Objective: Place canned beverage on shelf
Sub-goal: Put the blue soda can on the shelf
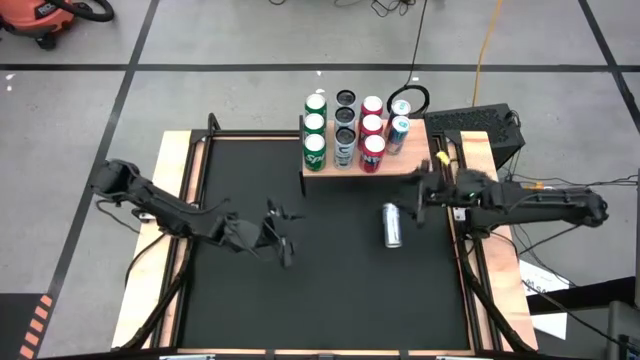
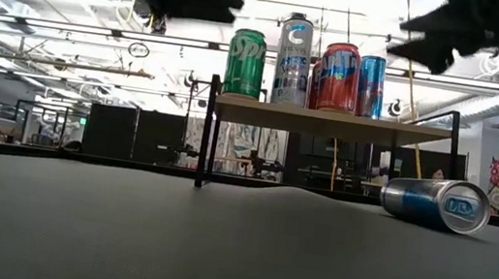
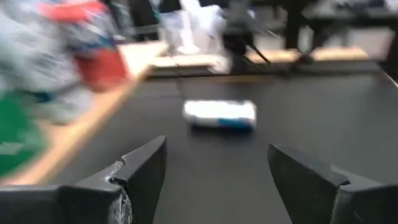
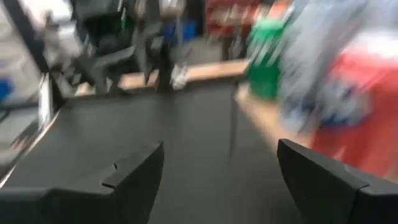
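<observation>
A wide black mat in a light wooden frame (image 1: pixel 330 270) covers the worktop, and at its far edge stands the low shelf (image 1: pixel 360 178), a light-wood plank on thin black metal legs. On the shelf the cans stand upright in rows: three green cans (image 1: pixel 315 128) on one side, three grey-and-dark cans (image 1: pixel 345 127) beside them, three red cans (image 1: pixel 372 130) next, and two blue-and-white cans (image 1: pixel 399 133) at the end nearest the right arm. One more canned beverage, a silver-and-blue can (image 1: pixel 392 224), lies on its side on the mat, in front of the shelf's right end and well apart from the standing cans. The right gripper (image 1: pixel 418 190) hangs above the mat between that lying can and the shelf's corner, its two dark fingers spread wide with nothing between them. The left gripper (image 1: pixel 284 235) hovers over the middle of the mat, well to the left of the lying can, its fingers also parted and empty.
</observation>
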`<action>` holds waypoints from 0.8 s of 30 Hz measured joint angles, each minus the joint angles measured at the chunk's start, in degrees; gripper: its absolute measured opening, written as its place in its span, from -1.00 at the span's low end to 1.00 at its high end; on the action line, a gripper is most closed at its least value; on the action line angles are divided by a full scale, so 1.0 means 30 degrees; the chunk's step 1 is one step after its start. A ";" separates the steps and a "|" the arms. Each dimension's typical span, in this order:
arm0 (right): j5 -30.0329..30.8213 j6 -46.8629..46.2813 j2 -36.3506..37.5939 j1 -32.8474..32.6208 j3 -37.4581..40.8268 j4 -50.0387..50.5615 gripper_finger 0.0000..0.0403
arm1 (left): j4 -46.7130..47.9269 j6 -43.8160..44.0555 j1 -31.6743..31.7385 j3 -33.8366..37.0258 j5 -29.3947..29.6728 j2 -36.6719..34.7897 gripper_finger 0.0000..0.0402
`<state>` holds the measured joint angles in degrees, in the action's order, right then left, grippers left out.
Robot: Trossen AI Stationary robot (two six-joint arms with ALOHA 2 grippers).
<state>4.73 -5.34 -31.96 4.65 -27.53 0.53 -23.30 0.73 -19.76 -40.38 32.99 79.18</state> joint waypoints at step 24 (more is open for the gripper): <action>0.2835 -0.2236 -0.8453 -0.6683 -0.4196 1.4639 0.49 | -0.1885 -0.3534 0.0063 -0.0073 -0.0843 0.4107 0.37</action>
<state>13.24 -12.05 -57.32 -15.40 -40.12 44.45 -28.95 -9.87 -19.57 -40.60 30.46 91.50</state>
